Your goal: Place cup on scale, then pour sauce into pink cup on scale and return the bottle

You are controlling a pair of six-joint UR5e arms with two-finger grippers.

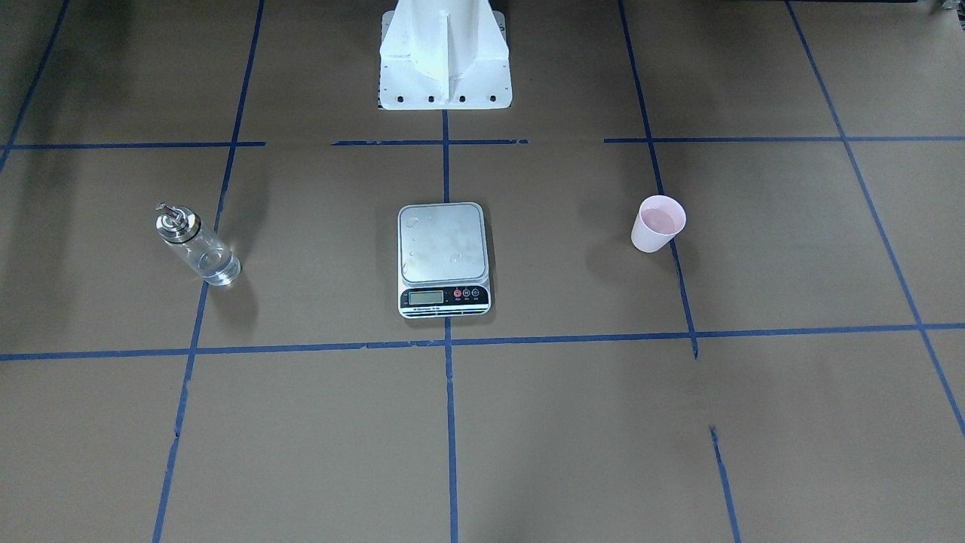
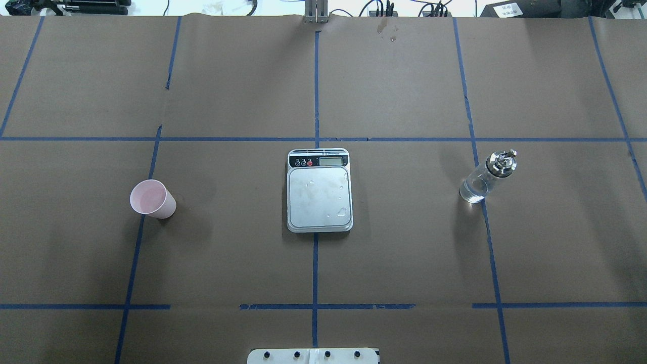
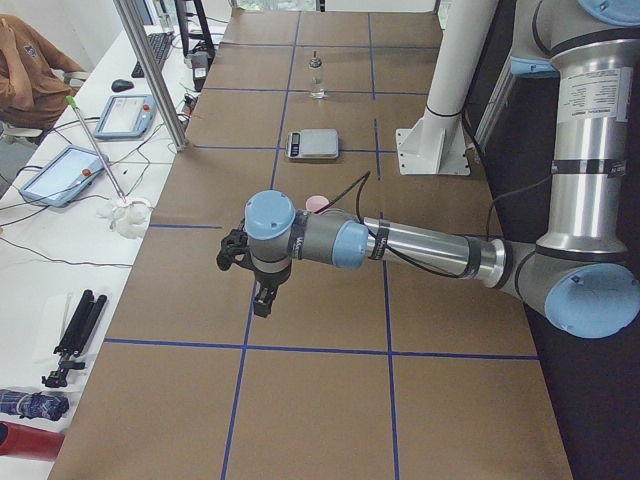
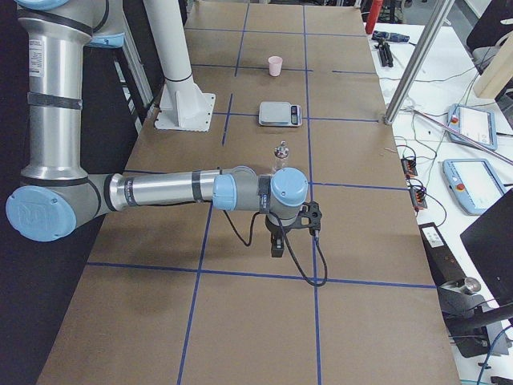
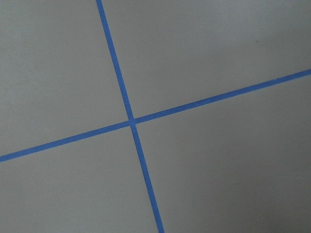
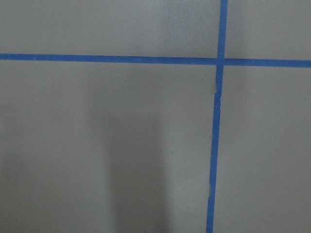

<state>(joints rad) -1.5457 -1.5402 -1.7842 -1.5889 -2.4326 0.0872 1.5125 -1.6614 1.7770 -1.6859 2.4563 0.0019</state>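
While upright, plain pale pink cup (image 2: 153, 198).

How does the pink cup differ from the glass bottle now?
The cup is pink and opaque; the bottle is clear glass. The cup is open on top; the bottle has a silver cap. The cup stands at the robot's left of the scale, the bottle right. Both stand upright on the table, untouched.

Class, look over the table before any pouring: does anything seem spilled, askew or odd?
Yes: droplets lie on the scale platform, though the cup is not yet on it. Cup and bottle stand upright, apart from the scale.
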